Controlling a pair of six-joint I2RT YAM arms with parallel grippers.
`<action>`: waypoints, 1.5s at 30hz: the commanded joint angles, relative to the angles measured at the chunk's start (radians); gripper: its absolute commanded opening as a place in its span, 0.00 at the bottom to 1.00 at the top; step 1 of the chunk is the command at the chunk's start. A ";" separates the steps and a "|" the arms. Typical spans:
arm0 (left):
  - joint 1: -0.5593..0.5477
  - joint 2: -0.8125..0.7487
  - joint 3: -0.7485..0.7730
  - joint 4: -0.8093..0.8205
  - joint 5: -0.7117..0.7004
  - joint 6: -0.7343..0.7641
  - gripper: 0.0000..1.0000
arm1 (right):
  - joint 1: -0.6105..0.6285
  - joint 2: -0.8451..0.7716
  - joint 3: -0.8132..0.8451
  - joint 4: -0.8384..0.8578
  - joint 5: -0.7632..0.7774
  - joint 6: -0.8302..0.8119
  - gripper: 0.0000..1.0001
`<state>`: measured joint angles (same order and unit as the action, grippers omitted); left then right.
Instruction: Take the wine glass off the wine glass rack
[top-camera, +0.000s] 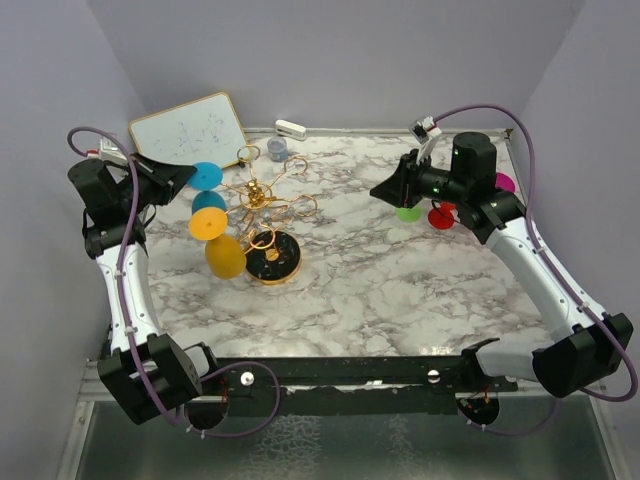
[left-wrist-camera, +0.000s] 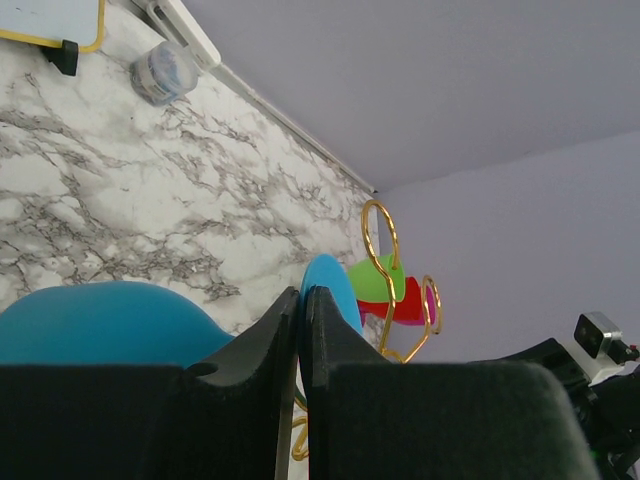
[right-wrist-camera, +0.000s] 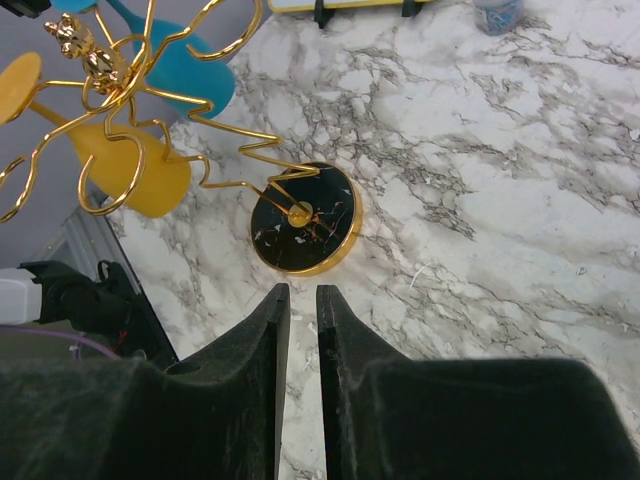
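Observation:
The wine glass rack (top-camera: 258, 196) is a gold wire tree on a round black base (top-camera: 272, 257), left of centre; its base (right-wrist-camera: 303, 217) also shows in the right wrist view. A blue wine glass (top-camera: 206, 177) and a yellow one (top-camera: 224, 255) hang on its left arms. My left gripper (top-camera: 186, 174) reaches the blue glass from the left. In the left wrist view that gripper (left-wrist-camera: 302, 291) is shut, with the blue bowl (left-wrist-camera: 100, 322) left of it and the blue foot (left-wrist-camera: 338, 285) just past it; the stem is hidden. My right gripper (top-camera: 386, 190) hovers at the right, and the right gripper (right-wrist-camera: 300, 289) stands slightly open, holding nothing.
Green (top-camera: 408, 213), red (top-camera: 441, 217) and magenta (top-camera: 505, 182) glasses lie on the marble behind my right arm. A whiteboard (top-camera: 188, 128), a small clear jar (top-camera: 277, 149) and a white eraser (top-camera: 290, 129) sit along the back wall. Purple walls close in the table.

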<state>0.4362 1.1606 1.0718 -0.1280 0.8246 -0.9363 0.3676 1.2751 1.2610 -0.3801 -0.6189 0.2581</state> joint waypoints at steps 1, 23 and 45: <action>-0.004 -0.023 0.024 0.007 0.021 0.002 0.05 | 0.006 -0.007 0.010 0.030 0.001 0.013 0.17; -0.013 -0.052 -0.133 0.446 0.131 -0.338 0.00 | 0.006 -0.022 -0.008 0.055 -0.005 0.042 0.17; -0.069 -0.007 -0.036 0.358 0.058 -0.242 0.00 | 0.011 -0.030 -0.022 0.074 -0.017 0.059 0.16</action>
<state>0.3771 1.1328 0.9764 0.1886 0.9157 -1.1858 0.3679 1.2751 1.2415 -0.3378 -0.6197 0.3103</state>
